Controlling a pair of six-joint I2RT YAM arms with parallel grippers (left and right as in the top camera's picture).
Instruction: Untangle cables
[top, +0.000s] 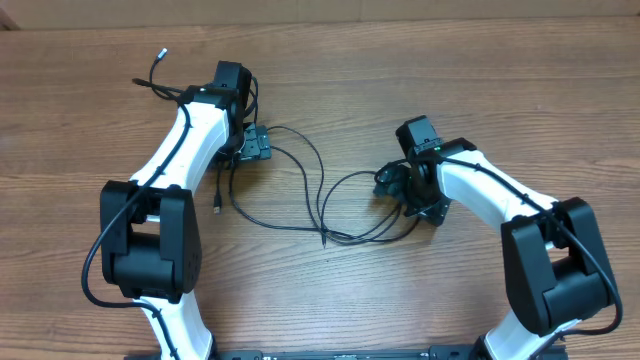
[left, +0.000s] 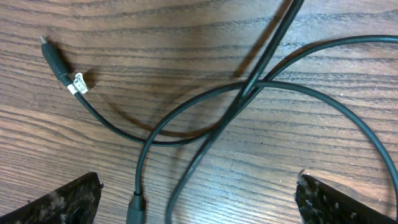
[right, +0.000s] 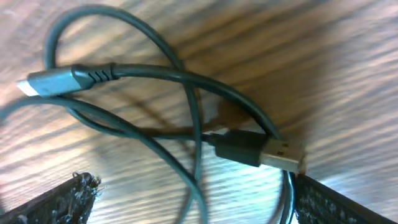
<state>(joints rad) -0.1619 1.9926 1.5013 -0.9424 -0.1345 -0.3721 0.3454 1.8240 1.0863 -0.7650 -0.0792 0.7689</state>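
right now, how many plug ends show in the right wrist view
2: a silver-tipped plug at upper left and a metal-shelled USB plug at lower right. More may lie outside this view.

The table (top: 400, 60) was grained brown wood, matt; the cables (left: 249, 87) on it were smooth black rubbery cord (plug ends (right: 283, 155) silvery metal).

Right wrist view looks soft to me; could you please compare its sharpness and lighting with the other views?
Right wrist: cables and wood grain smeared, glare on the table at lower right. Left wrist: crisp grain, soft shadows beside the cables. Overhead: sharp, evenly lit.
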